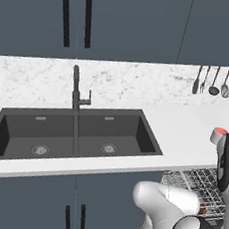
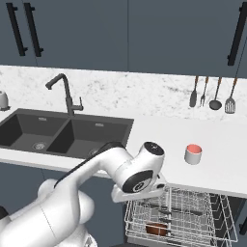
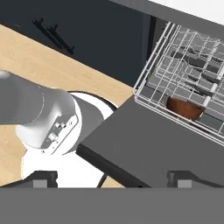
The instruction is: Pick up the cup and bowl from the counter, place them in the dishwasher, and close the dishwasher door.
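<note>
Right now I am looking across a long white counter (image 2: 144,132) with a dark double sink (image 1: 74,132) and a dark tap (image 1: 76,90) set into it. My cup (image 2: 193,154), small and pale with a red top, stands upright on the counter to the right of the sink, well apart from it and near the front edge. Four utensils (image 2: 212,94) hang on the wall behind it.

Below the counter the dishwasher (image 2: 181,217) is open, its wire rack (image 3: 188,65) pulled out. A brown bowl (image 3: 184,108) sits in the front part of that rack. The dishwasher door (image 3: 148,144), a flat dark panel, lies folded down and level beneath the rack.

My gripper (image 3: 111,177) points down at this door from above, with the wooden floor (image 3: 52,70) off to one side. Its two dark fingertips (image 3: 41,178) stand far apart, spread about as wide as they go, and nothing sits between them. My hand hangs high in front of the rack, above the level of the counter.
</note>
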